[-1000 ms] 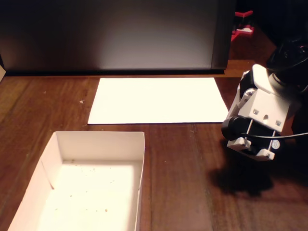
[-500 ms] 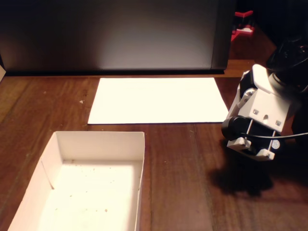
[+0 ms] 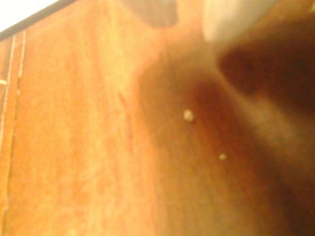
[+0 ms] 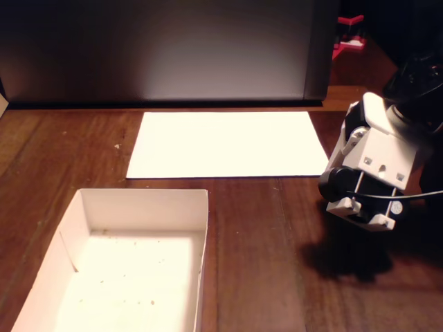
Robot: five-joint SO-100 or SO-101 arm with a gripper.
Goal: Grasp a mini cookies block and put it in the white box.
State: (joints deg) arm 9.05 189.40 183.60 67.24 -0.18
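- While the arm (image 4: 370, 176) sits at the right side of the fixed view, its white and black parts hang just above the brown wooden table (image 4: 263, 263), with a dark shadow on the wood under them.
- The gripper tips show at the low end of the arm in the fixed view, and the gripper holds nothing, but the wrist view is too blurry, so I cannot tell if the gripper is open or closed.
- The white box (image 4: 138, 207) sits at the bottom left of the fixed view, well apart from the arm. Its low walls stand up, and its floor has only tiny brown crumbs (image 4: 128, 297) on it.
- No cookie block shows in either view, so I cannot tell where it is.
- A flat white paper sheet (image 4: 225, 145) lies on the table behind the box, near the arm's left side in the fixed view. Nothing lies on it.
- Bare wood lies between the arm and the box.
- A big dark gray panel (image 4: 166, 48) stands at the back of the table, behind the paper.
- A small red thing (image 4: 349, 34) sits in the dark at the top right, far back.
- In the wrist view, the camera looks at the orange-brown wood up close. Two tiny pale crumbs lie on it, one (image 3: 188, 115) near the middle and one (image 3: 222, 157) a little lower to the right.
- A blurry pale shape (image 3: 231, 17) pokes in from the top of the wrist view, with a dark shadow next to it.
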